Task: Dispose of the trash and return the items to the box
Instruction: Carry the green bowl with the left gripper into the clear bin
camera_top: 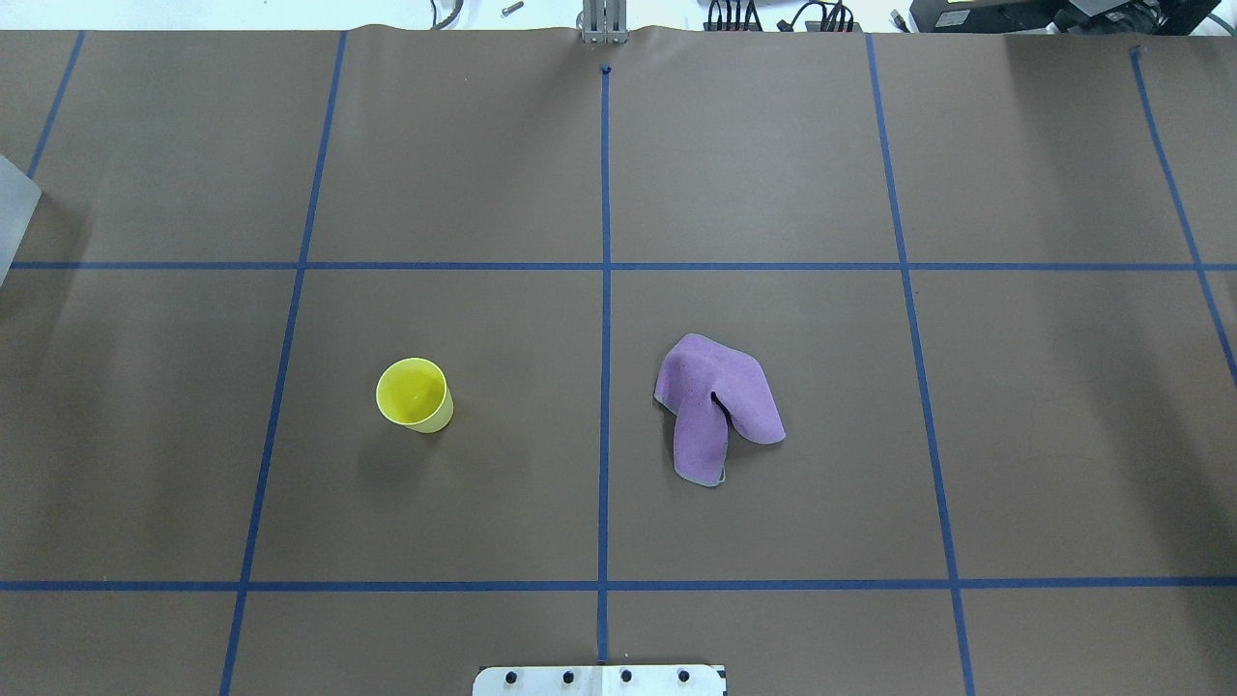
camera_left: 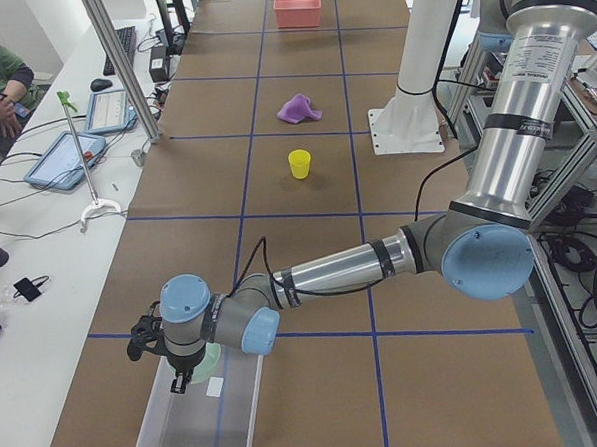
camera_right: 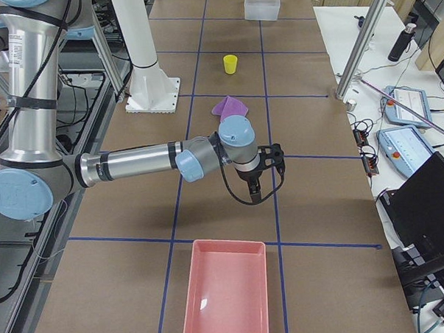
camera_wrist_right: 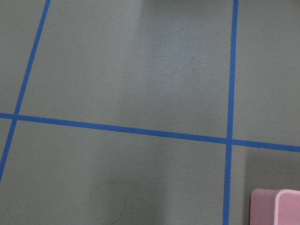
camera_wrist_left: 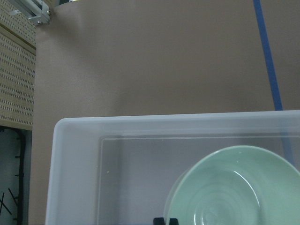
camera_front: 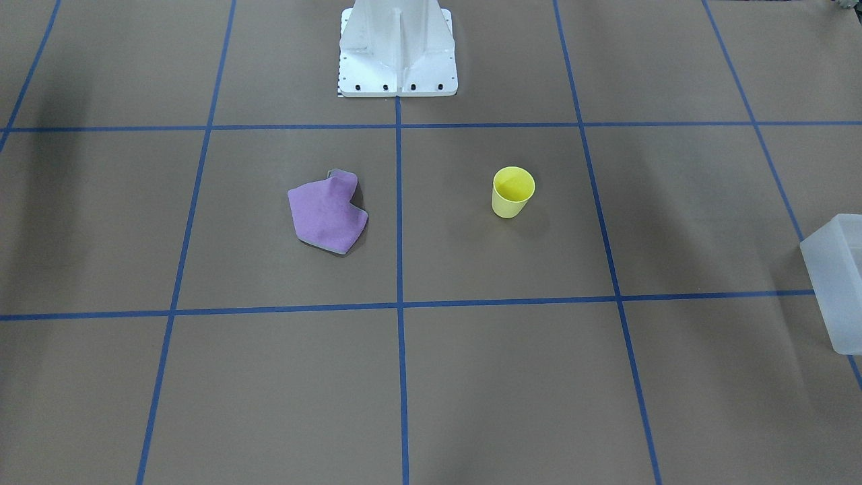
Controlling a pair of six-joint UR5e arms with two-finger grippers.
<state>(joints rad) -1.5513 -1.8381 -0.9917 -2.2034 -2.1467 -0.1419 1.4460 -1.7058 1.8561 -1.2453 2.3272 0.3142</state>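
The pale green bowl (camera_wrist_left: 234, 187) hangs above the frosted box (camera_wrist_left: 164, 119) at the robot's far left, under the left gripper (camera_left: 180, 383). That gripper clamps the rim. The yellow cup (camera_top: 414, 394) stands upright, well apart from a purple cloth (camera_top: 715, 406). The right gripper (camera_right: 254, 194) hangs near the pink bin (camera_right: 224, 292), and whether it is parted or closed is unclear.

Box (camera_front: 835, 283) and green bowl (camera_wrist_left: 229, 192) each partly beyond the frame edge
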